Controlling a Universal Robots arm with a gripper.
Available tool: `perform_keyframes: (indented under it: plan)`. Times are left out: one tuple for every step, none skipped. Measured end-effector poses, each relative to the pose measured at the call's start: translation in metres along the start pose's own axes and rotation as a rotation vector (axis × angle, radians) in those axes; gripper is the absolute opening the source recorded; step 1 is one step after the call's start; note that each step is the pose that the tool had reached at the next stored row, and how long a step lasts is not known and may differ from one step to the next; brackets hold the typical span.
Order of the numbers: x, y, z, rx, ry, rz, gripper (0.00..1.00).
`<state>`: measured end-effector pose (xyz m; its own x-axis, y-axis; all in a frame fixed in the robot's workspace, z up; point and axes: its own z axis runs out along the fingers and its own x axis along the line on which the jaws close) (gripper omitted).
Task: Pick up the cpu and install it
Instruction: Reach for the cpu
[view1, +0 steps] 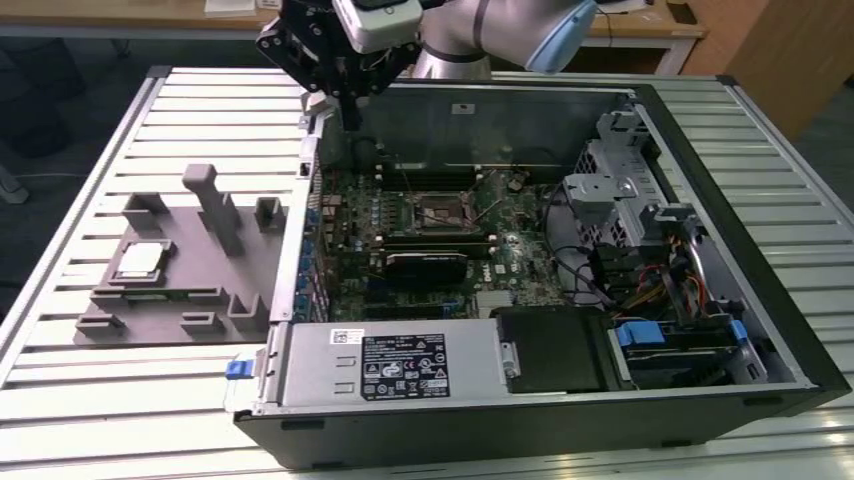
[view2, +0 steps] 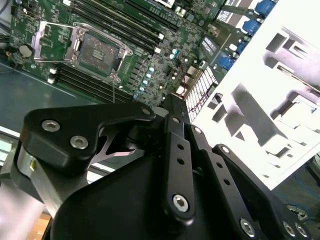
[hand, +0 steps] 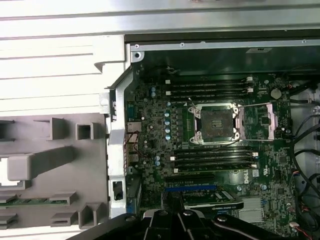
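Clenched empty, the black gripper (view1: 351, 122) hung over the black computer case (view1: 534, 440), its white label (view1: 414, 366) illegible; beside the case, the silver square cpu (view1: 140, 260) lay on a grey tray (view1: 187, 312).

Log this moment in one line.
tool above case edge | cpu on grey holder, outside case | socket open, empty

The arm (view1: 467, 35) is silver-grey tubing with a pale blue joint cap (view1: 567, 35). Its gripper (view1: 350, 115) is black, of flat linked bars studded with silver socket screws (view2: 180, 202).
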<state>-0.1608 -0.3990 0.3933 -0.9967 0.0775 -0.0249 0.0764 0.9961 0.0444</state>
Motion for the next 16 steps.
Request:
perform_keyframes:
  plan:
    - [0.0013, -0.0001, 0.0, 0.0, 0.0, 0.0, 0.11]
    - [0.0027, -0.0002, -0.0001, 0.0, -0.0001, 0.0, 0.11]
    - [0.0041, -0.0003, -0.0001, 0.0, -0.0001, 0.0, 0.11]
    - [0.0055, -0.0004, -0.0002, 0.0, -0.0002, 0.0, 0.11]
    - [0.0068, -0.0005, -0.0002, 0.0, -0.0002, 0.0, 0.11]
    - [0.0082, -0.0006, -0.0003, 0.0, -0.0002, 0.0, 0.11]
    - [0.0099, -0.0008, -0.0003, 0.0, -0.0003, 0.0, 0.11]
    - [0.0112, -0.0009, -0.0003, 0.0, -0.0004, 0.0, 0.11]
    - [0.0122, -0.0009, -0.0004, 0.0, -0.0004, 0.0, 0.11]
    - [0.0133, -0.001, -0.0004, 0.0, -0.0004, 0.0, 0.11]
    - [0.0144, -0.0011, -0.0004, 0.0, -0.0003, 0.0, 0.11]
    - [0.0155, -0.0012, -0.0005, 0.0, -0.0004, 0.0, 0.11]
    - [0.0168, -0.0013, -0.0005, 0.0, -0.0004, 0.0, 0.11]
    - [0.0178, -0.0014, -0.0005, 0.0, -0.0004, 0.0, 0.11]
    - [0.0191, -0.0015, -0.0006, 0.0, -0.0004, 0.0, 0.11]
    - [0.0202, -0.0015, -0.0006, 0.0, -0.0004, 0.0, 0.11]
